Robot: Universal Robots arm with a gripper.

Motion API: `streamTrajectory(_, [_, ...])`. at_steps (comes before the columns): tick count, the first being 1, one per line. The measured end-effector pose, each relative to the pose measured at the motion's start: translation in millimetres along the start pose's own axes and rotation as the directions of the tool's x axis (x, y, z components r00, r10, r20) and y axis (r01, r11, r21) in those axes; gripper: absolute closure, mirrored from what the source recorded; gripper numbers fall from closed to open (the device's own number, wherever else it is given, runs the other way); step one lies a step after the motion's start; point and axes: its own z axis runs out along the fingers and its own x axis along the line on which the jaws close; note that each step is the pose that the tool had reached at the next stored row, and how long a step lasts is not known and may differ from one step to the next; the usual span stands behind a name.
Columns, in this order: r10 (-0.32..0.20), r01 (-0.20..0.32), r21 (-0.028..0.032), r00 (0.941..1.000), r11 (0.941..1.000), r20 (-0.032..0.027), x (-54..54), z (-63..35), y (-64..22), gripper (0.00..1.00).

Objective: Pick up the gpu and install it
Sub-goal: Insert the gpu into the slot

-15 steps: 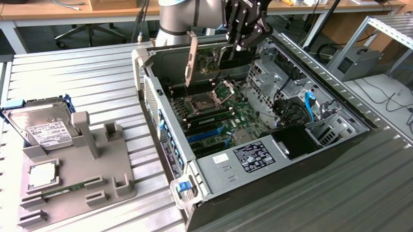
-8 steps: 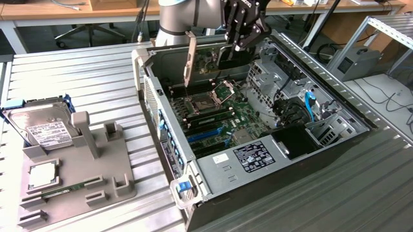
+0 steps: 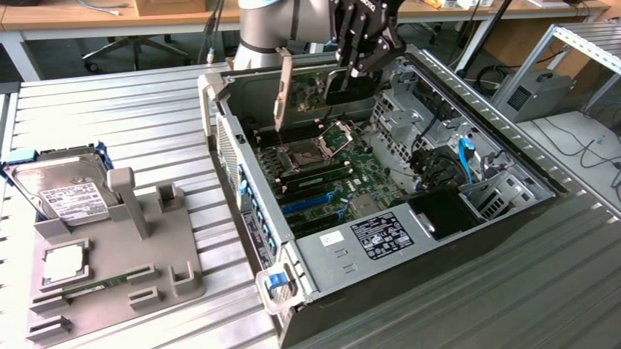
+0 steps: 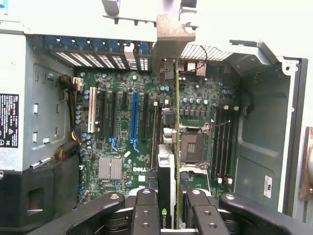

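Tool [image 3: 359, 65] is clamping gpu [image 3: 310, 87] edge-down above mobo [image 4: 122, 142]; long axis is running parallel w/ blue slot [image 4: 134, 117], apparently offset toward CPU socket [image 4: 191, 144].

Lab: corrugated metal bench [image 3: 116, 109], cabled desks [image 3: 58, 16].

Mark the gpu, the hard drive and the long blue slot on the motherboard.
gpu [image 3: 308, 91], exterior view, on its board face.
hard drive [image 3: 70, 195], exterior view, on its white label.
blue slot [image 4: 135, 115], wrist view, midway along the slot.
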Motion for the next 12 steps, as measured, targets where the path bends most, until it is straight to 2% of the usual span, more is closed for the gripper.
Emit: streamTrajectory(12, [0.0,0.0,0.0001,1.0,1.0,0.0001,5.5,1.8,2.8,0.73])
